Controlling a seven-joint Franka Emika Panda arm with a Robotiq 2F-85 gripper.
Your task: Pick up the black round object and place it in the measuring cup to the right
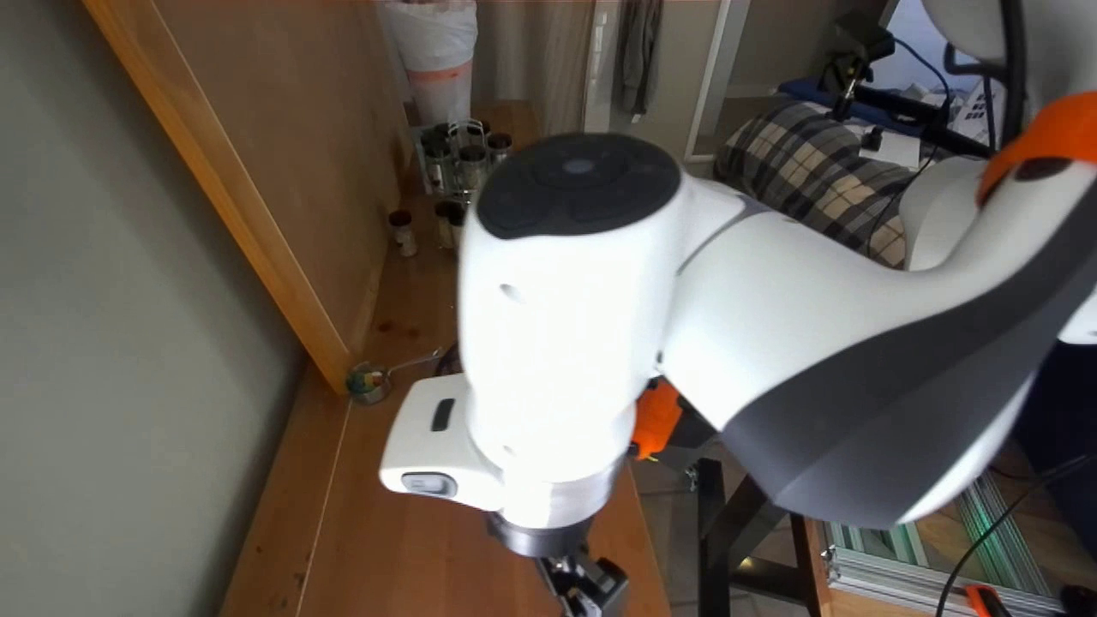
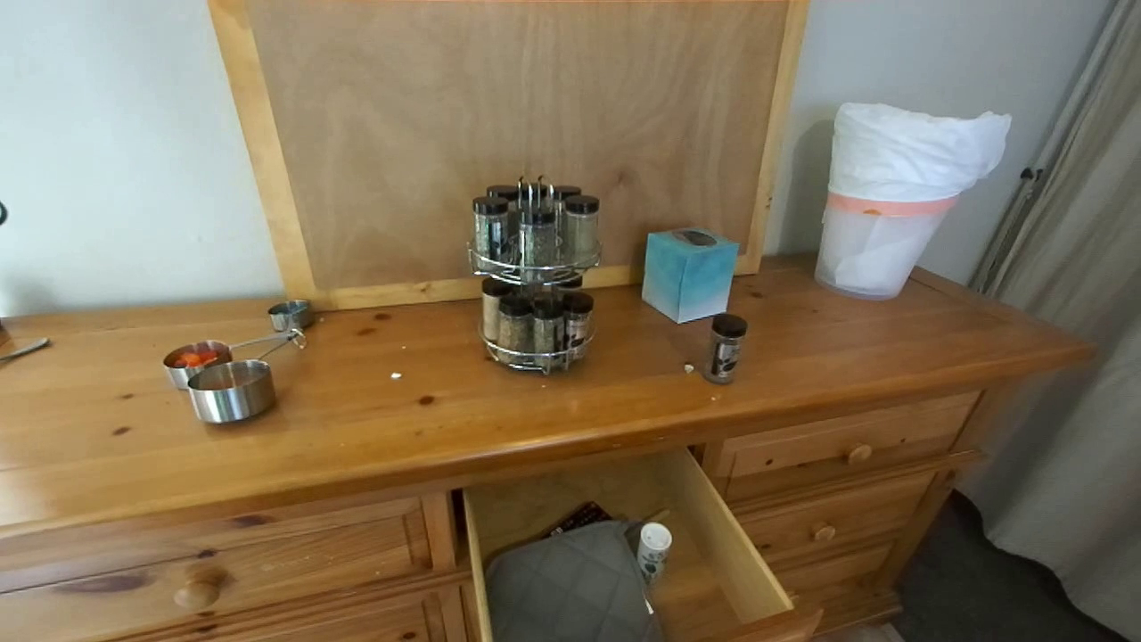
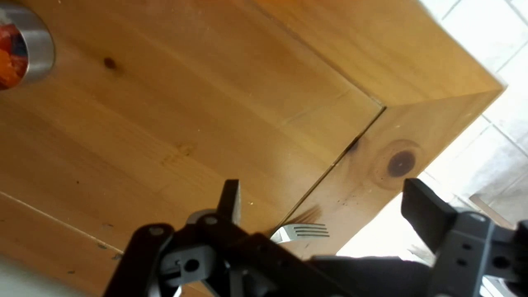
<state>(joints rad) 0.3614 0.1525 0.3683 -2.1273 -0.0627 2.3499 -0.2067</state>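
My gripper (image 3: 321,185) is open in the wrist view, with nothing between its fingers. It hangs over the corner of the wooden dresser top. In an exterior view the gripper (image 1: 591,591) is cut off at the bottom edge. A silvery measuring cup (image 2: 230,399) with a long handle stands near the dresser's front in an exterior view; I cannot make it out in the wrist view. Beside it stands a metal cup (image 2: 192,359) with red pieces, which also shows in the wrist view (image 3: 40,45). I cannot make out the black round object.
A fork (image 3: 303,232) lies at the dresser corner. A smaller metal cup (image 2: 291,314) stands near the wall board (image 2: 428,134). A spice rack (image 2: 535,267), tissue box (image 2: 686,276), spice jar (image 2: 725,349) and bin (image 2: 869,241) stand further along. A drawer (image 2: 749,571) is open below.
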